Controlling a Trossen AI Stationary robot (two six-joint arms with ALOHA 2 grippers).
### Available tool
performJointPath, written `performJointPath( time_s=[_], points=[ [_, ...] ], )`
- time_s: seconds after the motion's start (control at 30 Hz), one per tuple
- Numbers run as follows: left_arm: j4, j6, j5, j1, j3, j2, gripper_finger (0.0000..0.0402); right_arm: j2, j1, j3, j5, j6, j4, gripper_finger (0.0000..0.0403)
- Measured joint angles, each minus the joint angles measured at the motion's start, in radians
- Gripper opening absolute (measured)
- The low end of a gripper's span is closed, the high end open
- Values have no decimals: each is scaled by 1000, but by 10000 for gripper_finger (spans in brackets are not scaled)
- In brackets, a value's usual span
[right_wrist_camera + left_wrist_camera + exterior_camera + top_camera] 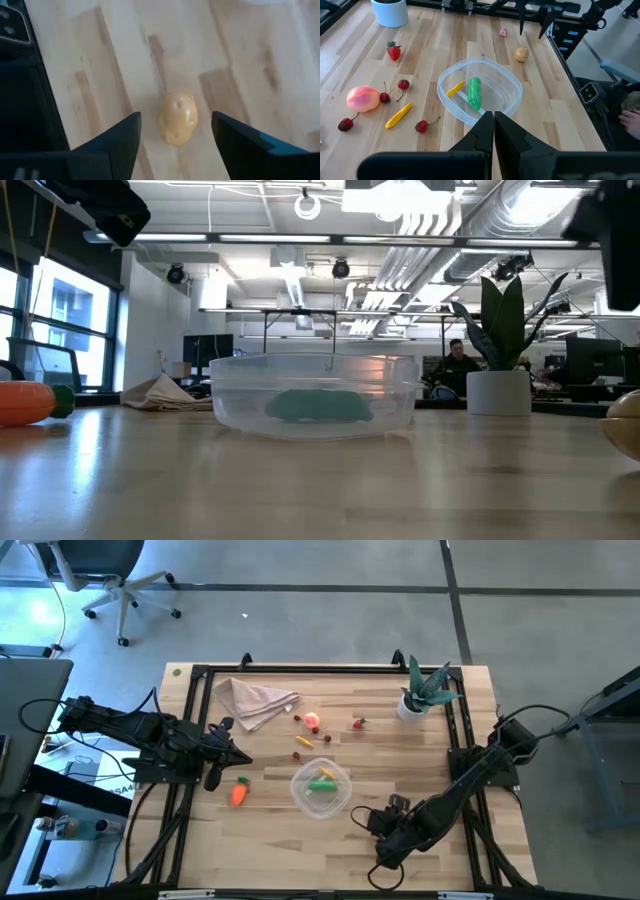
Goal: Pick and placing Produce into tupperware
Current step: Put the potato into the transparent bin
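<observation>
With the right end effector (175,135) spread wide and the tan potato (177,117) sitting on the table (420,755) between its fingers, untouched, I read the step in hand as the pick. To do it well I'd lower until the fingers flank the potato's middle, keep it centred, then close gently; it's rounded and could squirt out sideways. Its long axis runs roughly along the fingers on a slight diagonal, narrower end nearest the wrist, so I'd keep the wrist as it is to pinch across the short width. It lies near the table's front edge, right of the tupperware (320,787), which holds a green piece (321,785) and a yellow piece (455,88). Left end effector (493,125) shut, empty, waiting at the left beside the carrot (238,793).
</observation>
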Motion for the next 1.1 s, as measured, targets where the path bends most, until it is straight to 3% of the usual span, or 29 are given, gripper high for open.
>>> performJointPath(
  time_s=[0.5, 0.77, 1.1],
  points=[
    [0, 0, 0, 0, 0, 0, 5, 0, 1, -251, -93, 25, 318, 238],
    [0, 0, 0, 0, 0, 0, 5, 1, -28, -300, -104, -5, 444, 238],
    [0, 0, 0, 0, 0, 0, 5, 20, -59, -302, -142, -32, 448, 238]
  ],
)
